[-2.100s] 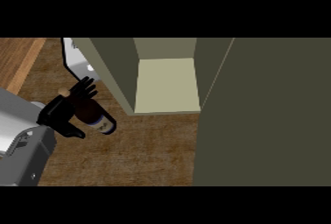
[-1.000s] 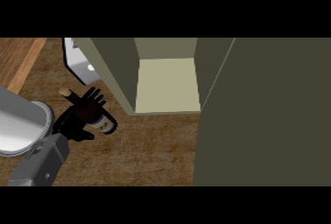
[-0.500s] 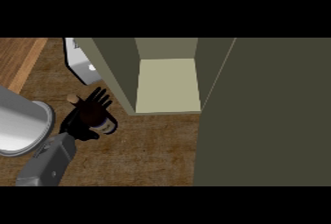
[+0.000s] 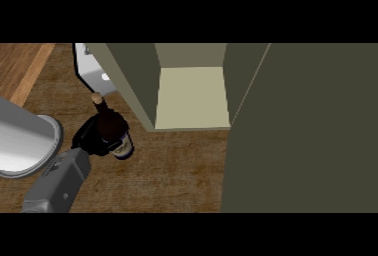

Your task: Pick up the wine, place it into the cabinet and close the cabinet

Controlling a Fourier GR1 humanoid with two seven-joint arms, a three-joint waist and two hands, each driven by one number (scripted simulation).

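Note:
The wine bottle (image 4: 119, 141) is dark with a pale label, low on the left of the head view. Its neck points toward the top of the view. My left hand (image 4: 86, 140) is shut on the bottle from its left side, at the end of a grey forearm (image 4: 60, 181) that enters from the lower left. The bottle is just left of the open cabinet's front corner and outside it. The cabinet's pale shelf (image 4: 190, 97) has nothing on it. Its open door (image 4: 310, 130) fills the right side. My right hand does not show.
A large grey cylinder (image 4: 22, 140) takes up the left edge, close beside the hand. A white object (image 4: 92, 70) lies behind the bottle, partly hidden by the cabinet's left wall (image 4: 136, 85). Brown counter top (image 4: 162, 175) lies in front of the cabinet.
The hand with the bottle has shifted a little right toward the cabinet. The forearm still reaches in from the lower left, and the bottle's neck now shows above the hand.

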